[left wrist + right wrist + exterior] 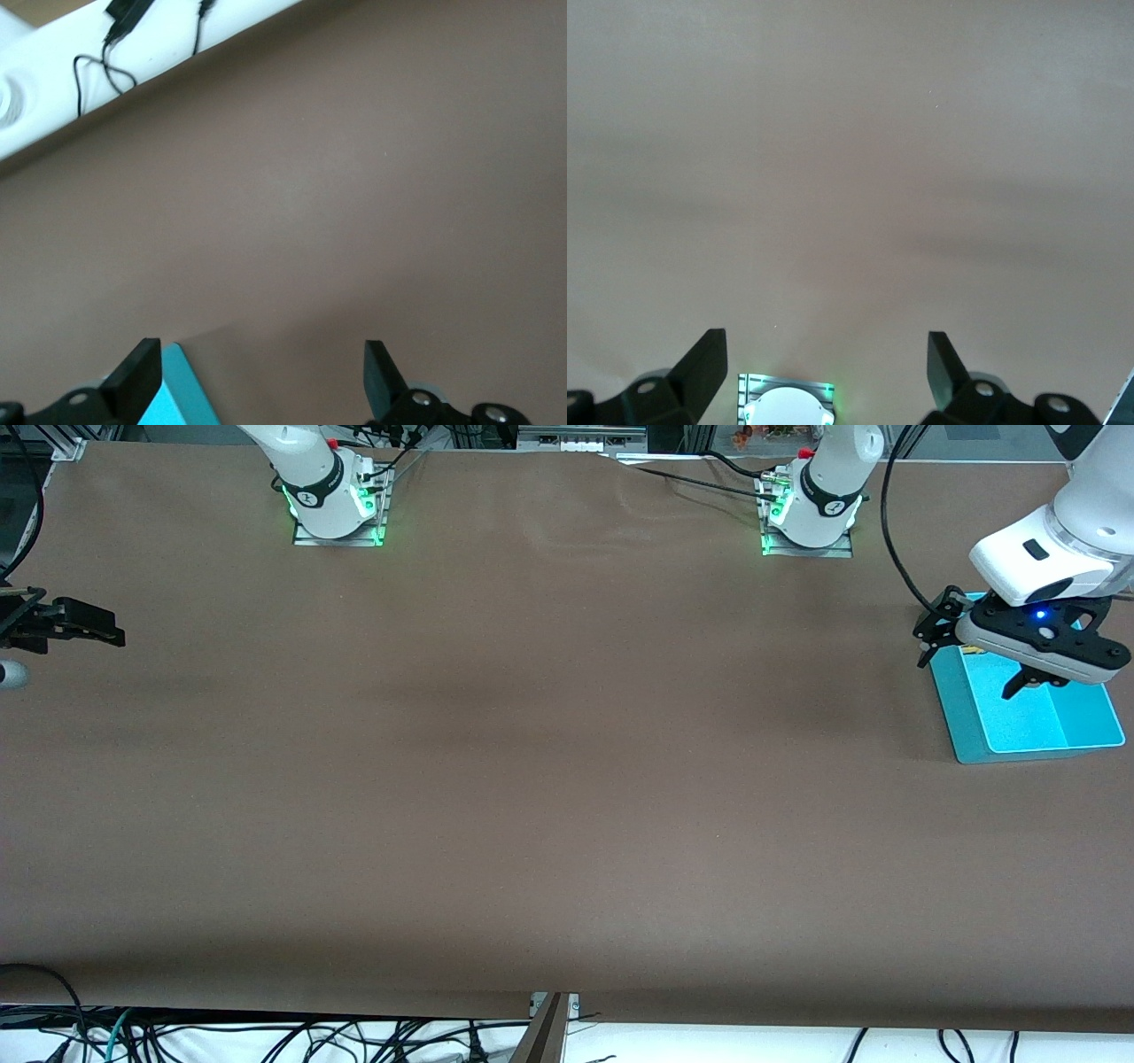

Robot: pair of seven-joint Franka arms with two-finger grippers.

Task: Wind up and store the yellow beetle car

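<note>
The yellow beetle car shows in part inside the turquoise bin. The left hand (1019,660) hangs over the turquoise bin (1045,726), fingers apart; the right hand (80,627) waits at the right arm's table (532,779) end, fingers apart

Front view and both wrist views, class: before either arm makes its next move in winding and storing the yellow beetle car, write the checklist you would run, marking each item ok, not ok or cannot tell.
1. Car located: ok. The yellow beetle car shows in part inside the bin, under the left gripper.
2. Turquoise bin present: ok, at the left arm's end of the table.
3. Other bin contents: cannot tell, the gripper hides part of it.
4. Left gripper open: ok, over the bin, holding nothing.
5. Right gripper open: ok, empty, over the right arm's end of the table.
</note>
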